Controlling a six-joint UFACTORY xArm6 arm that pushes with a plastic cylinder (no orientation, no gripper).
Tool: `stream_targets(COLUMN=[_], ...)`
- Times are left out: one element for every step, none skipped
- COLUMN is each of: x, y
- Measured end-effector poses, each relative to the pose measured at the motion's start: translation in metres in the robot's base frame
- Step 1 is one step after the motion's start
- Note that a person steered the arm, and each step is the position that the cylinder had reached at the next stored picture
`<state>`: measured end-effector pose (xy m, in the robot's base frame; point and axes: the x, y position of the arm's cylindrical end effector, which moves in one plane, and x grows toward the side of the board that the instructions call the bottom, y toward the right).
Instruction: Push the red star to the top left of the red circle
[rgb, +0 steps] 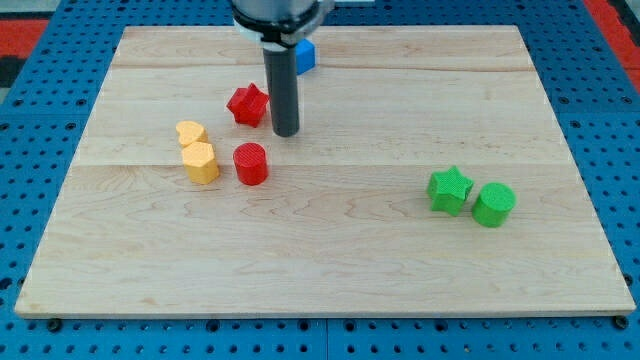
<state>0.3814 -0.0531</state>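
The red star (247, 104) lies on the wooden board (330, 240), left of centre near the view's top. The red circle (250, 163) stands just below it, slightly to the right. My tip (286, 132) rests on the board right of the red star, close to its right edge, and above and to the right of the red circle. I cannot tell whether the tip touches the star.
A yellow heart (190, 133) and a yellow hexagon-like block (201, 162) sit left of the red circle. A blue block (304, 54) is partly hidden behind the rod at the top. A green star (449, 189) and a green circle (493, 204) sit at the right.
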Motion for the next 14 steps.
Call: stream_targets(x=[-0.027,-0.04,-0.058,-0.06,-0.06,-0.06,-0.061,-0.074,-0.066,-0.037,-0.01,0.009,-0.003,-0.047], y=[-0.002,-0.013,-0.004,-0.003,-0.003,-0.003,-0.009,-0.019,-0.04,-0.041,-0.041,-0.041,-0.037,-0.025])
